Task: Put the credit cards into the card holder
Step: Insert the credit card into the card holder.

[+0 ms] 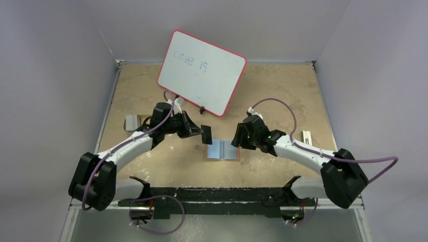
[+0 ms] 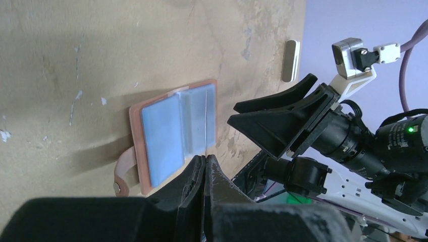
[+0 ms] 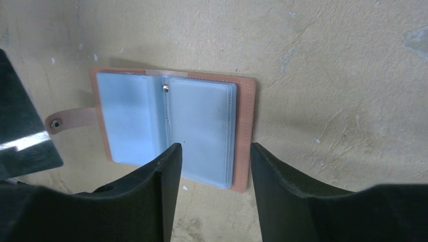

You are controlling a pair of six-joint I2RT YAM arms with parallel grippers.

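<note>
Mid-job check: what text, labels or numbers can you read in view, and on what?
"Love is": blue handwriting on the whiteboard; fainter marks beneath it are too small to read.
On the card holder: no readable text.
On the credit card in the left end effector: nothing legible.

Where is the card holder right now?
In the top view, the card holder lies open on the table between the left pincer and the right pincer.

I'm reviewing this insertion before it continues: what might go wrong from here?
The left end effector pinches the card by one edge near the open card holder, so it may pivot or enter crooked. The right end effector hangs open over the holder, apparently not pinning it, so the holder might slide.
</note>
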